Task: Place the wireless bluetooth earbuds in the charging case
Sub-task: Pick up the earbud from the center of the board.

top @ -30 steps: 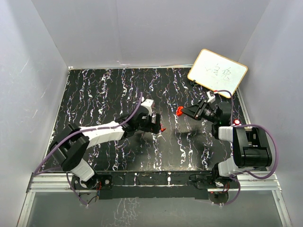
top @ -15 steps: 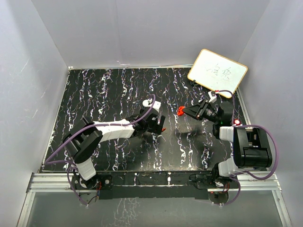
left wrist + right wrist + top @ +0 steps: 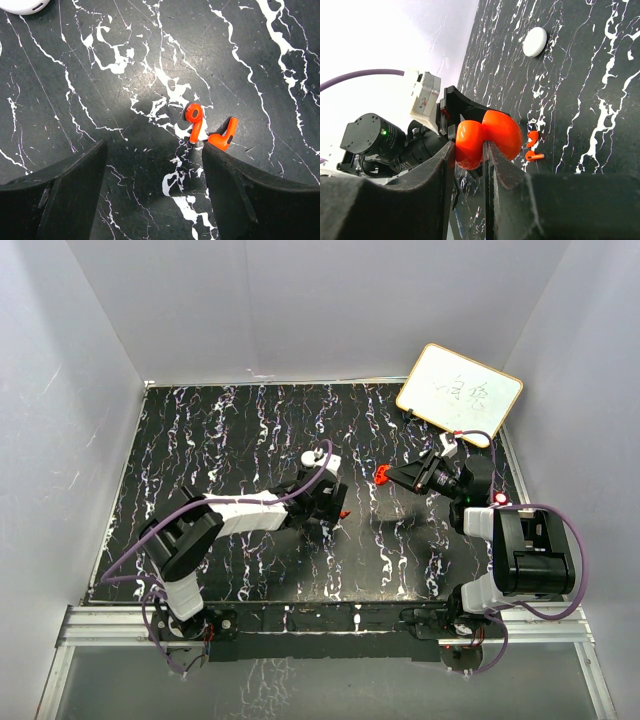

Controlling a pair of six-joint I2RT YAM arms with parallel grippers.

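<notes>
Just beyond the spread jaws of the left gripper (image 3: 154, 150), two red earbuds (image 3: 194, 119) lie side by side on the black marbled table (image 3: 75, 90), one almost touching a fingertip. Nearby, the right gripper (image 3: 470, 152) is clamped on the red charging case (image 3: 496, 131), held above the table. A white round puck (image 3: 535, 41) lies farther off, and a whiteboard (image 3: 460, 392) leans at the back right corner.

Probably a lab test booth: white walls (image 3: 300, 310) enclose a black marbled tabletop (image 3: 220, 430).
</notes>
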